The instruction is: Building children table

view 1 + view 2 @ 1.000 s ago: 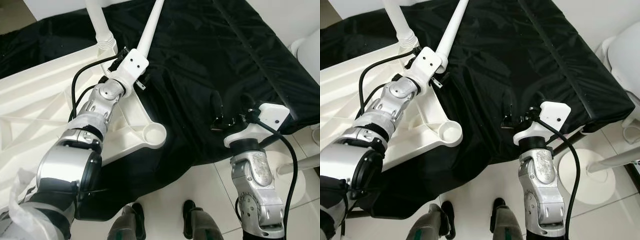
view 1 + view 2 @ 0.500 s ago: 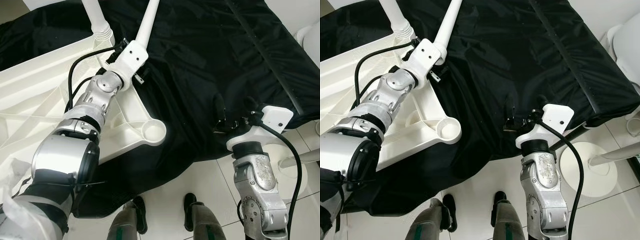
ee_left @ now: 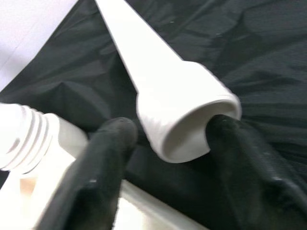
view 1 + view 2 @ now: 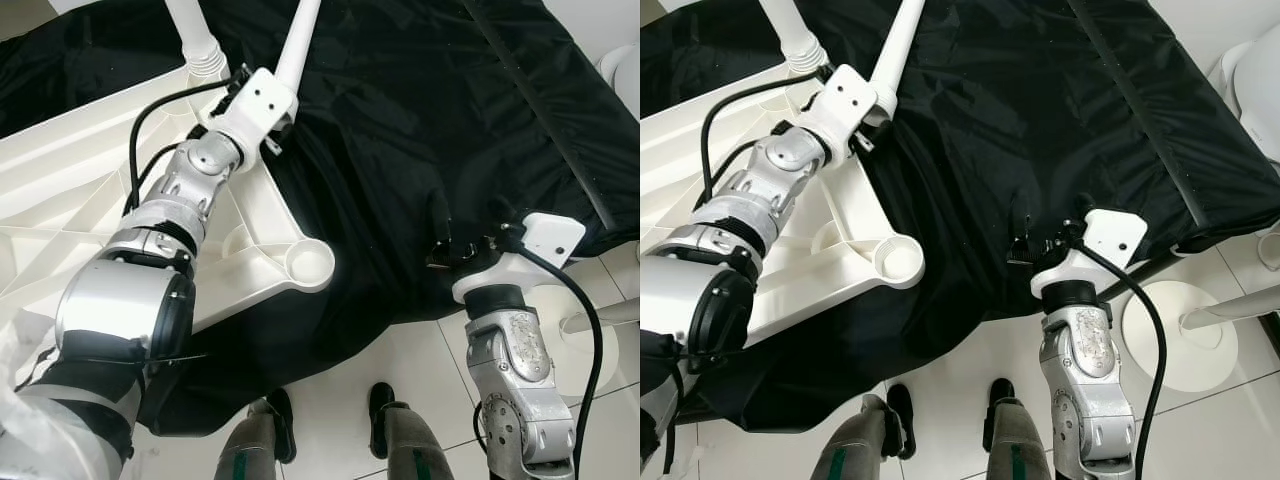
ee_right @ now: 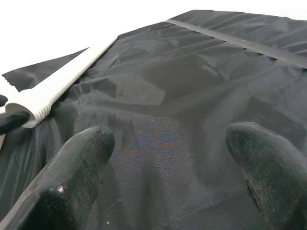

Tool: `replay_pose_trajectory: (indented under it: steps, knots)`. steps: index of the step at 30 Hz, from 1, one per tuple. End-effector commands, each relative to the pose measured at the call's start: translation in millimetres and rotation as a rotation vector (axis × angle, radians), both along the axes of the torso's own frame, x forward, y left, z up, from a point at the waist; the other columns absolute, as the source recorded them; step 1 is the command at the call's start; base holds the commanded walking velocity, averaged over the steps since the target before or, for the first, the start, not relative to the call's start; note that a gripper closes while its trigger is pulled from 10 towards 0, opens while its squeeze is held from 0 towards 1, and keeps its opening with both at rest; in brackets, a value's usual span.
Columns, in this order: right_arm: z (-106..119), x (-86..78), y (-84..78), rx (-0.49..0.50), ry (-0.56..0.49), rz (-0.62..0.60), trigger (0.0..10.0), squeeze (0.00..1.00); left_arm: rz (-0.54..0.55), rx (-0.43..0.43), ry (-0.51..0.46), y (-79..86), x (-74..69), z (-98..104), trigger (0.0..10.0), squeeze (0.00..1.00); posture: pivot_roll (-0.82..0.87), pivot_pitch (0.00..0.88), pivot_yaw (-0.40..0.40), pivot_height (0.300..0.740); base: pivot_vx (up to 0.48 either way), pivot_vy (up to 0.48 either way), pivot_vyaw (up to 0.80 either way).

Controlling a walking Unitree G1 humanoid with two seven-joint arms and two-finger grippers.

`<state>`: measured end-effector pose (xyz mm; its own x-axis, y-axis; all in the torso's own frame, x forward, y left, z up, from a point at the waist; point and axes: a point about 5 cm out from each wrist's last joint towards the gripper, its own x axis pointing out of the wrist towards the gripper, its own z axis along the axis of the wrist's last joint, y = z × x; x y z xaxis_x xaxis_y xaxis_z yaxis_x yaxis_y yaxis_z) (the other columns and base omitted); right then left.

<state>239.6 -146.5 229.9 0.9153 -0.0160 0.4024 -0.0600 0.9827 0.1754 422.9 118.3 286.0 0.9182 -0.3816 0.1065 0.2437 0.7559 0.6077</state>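
Note:
A white table top (image 4: 60, 230) lies upside down on a black cloth (image 4: 420, 110), with a round corner socket (image 4: 308, 262) near me. One white leg (image 4: 195, 35) with a ribbed collar stands at its far corner. My left gripper (image 4: 272, 100) is open around the end of a second tapered white leg (image 4: 302, 30) beside that collar. In the left wrist view the leg's hollow end (image 3: 187, 129) sits between the two fingers (image 3: 103, 158). My right gripper (image 4: 468, 222) rests open over the cloth's near edge, nothing between its fingers (image 5: 72, 177).
The cloth covers a low platform whose front edge drops to a tiled floor (image 4: 400, 360). A white round stand base (image 4: 1175, 330) sits on the floor at the right. My feet (image 4: 380, 410) stand just before the platform.
My left gripper has moved a little farther away along the table top. The right gripper has sunk slightly toward the cloth. The camera has shifted a bit.

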Motion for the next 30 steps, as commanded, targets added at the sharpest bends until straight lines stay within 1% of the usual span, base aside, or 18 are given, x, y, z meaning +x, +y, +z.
replay_pose_trajectory:
  steps: [1,4,11,20,26,27,28,29,30]
  knots:
    - [-1.0,-4.1,2.4,0.001,0.006,0.006,10.0,0.0,0.25,-0.106,-0.128,12.7,2.3,1.1,0.0,0.0,-0.14,0.377,0.136,0.74,0.0,0.0,0.0]
    - [-1.5,-4.5,2.0,0.001,0.011,0.0,10.0,0.0,0.239,-0.116,-0.141,10.5,2.3,6.0,0.0,0.0,-0.15,0.377,0.138,0.74,0.0,0.0,0.0]
    - [-2.5,-4.8,2.0,0.002,0.016,-0.004,10.0,0.0,0.231,-0.113,-0.15,7.7,2.2,8.2,0.0,0.0,-0.15,0.378,0.139,0.74,0.0,0.0,0.0]
    - [-3.2,-5.0,1.7,-0.001,0.024,-0.014,10.0,0.0,0.229,-0.13,-0.139,2.2,2.0,2.6,0.0,0.0,-0.16,0.378,0.142,0.74,0.0,0.0,0.0]
    - [-3.8,-5.7,0.8,-0.003,0.028,-0.019,10.0,0.0,0.236,-0.144,-0.135,1.7,2.0,0.9,0.0,0.0,-0.17,0.379,0.141,0.74,0.0,0.0,0.0]
    - [-4.2,-5.9,0.3,-0.004,0.03,-0.021,10.0,0.0,0.24,-0.171,-0.126,3.2,2.1,0.3,0.0,0.0,-0.16,0.377,0.141,0.74,0.0,0.0,0.0]
    - [-4.8,-5.9,-0.3,-0.004,0.031,-0.024,10.0,0.0,0.225,-0.237,-0.104,5.6,2.1,0.2,1.8,0.0,-0.16,0.372,0.141,0.74,0.0,0.0,0.0]
    - [-4.8,-5.9,-0.3,-0.004,0.031,-0.024,10.0,0.0,0.225,-0.237,-0.104,5.6,2.1,0.2,1.8,0.0,-0.16,0.372,0.141,0.74,0.0,0.0,0.0]
    - [-5.3,-5.5,-0.9,-0.003,0.032,-0.025,10.0,0.0,0.208,-0.305,-0.082,7.2,2.1,0.1,3.8,0.0,-0.15,0.368,0.139,0.74,0.0,0.0,0.0]
